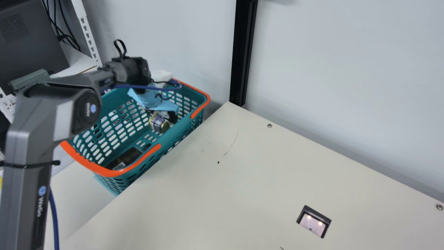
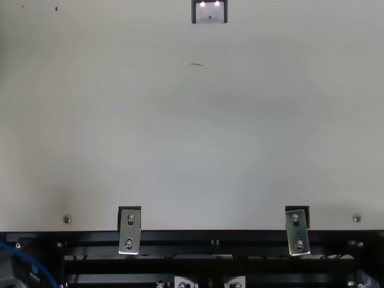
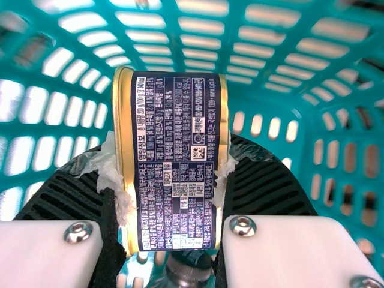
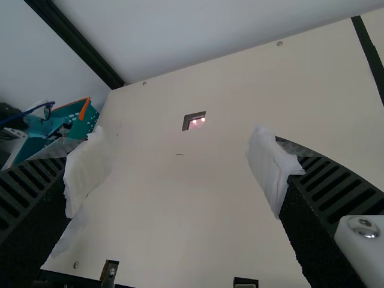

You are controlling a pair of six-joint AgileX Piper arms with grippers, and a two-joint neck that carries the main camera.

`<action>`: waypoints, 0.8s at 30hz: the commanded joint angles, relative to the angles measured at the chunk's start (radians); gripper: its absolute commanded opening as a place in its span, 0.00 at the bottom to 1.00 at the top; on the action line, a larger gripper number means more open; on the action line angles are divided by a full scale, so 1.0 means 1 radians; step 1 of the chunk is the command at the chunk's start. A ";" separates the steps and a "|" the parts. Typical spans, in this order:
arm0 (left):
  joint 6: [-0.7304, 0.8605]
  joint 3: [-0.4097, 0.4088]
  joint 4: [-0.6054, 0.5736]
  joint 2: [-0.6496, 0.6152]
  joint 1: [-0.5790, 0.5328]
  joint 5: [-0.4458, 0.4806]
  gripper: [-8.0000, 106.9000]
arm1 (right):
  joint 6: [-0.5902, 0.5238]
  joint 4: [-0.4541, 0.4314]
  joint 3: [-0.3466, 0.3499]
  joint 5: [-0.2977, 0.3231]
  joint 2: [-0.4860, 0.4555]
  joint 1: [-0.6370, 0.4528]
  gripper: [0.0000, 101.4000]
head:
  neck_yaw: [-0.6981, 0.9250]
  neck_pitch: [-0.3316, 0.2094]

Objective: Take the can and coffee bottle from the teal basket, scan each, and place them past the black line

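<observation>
In main view I log: one black post (image 1: 242,52) by pale wall (image 1: 333,69); one vented dark casing (image 1: 34,52); black cables (image 1: 63,36); one slotted white upright (image 1: 88,36).

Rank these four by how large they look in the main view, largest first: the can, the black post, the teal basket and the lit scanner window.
1. Teal basket
2. Black post
3. Lit scanner window
4. Can, the part that shows inside the basket
</observation>
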 commanded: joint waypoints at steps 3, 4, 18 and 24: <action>0.017 0.189 -0.064 -0.220 0.018 -0.080 0.16 | 0.000 0.000 0.000 0.000 0.000 0.000 1.00 | 0.016 -0.037; 0.022 0.222 -0.084 -0.261 0.023 -0.093 0.16 | 0.000 0.000 0.000 0.000 0.000 0.000 1.00 | 0.016 -0.037; -0.093 0.470 -0.274 -0.733 0.089 0.084 0.16 | 0.000 0.000 0.000 0.000 0.000 0.000 1.00 | 0.016 -0.037; -0.168 0.491 -0.369 -0.888 0.139 0.313 0.16 | 0.000 0.000 0.000 0.000 0.000 0.000 1.00 | 0.016 -0.037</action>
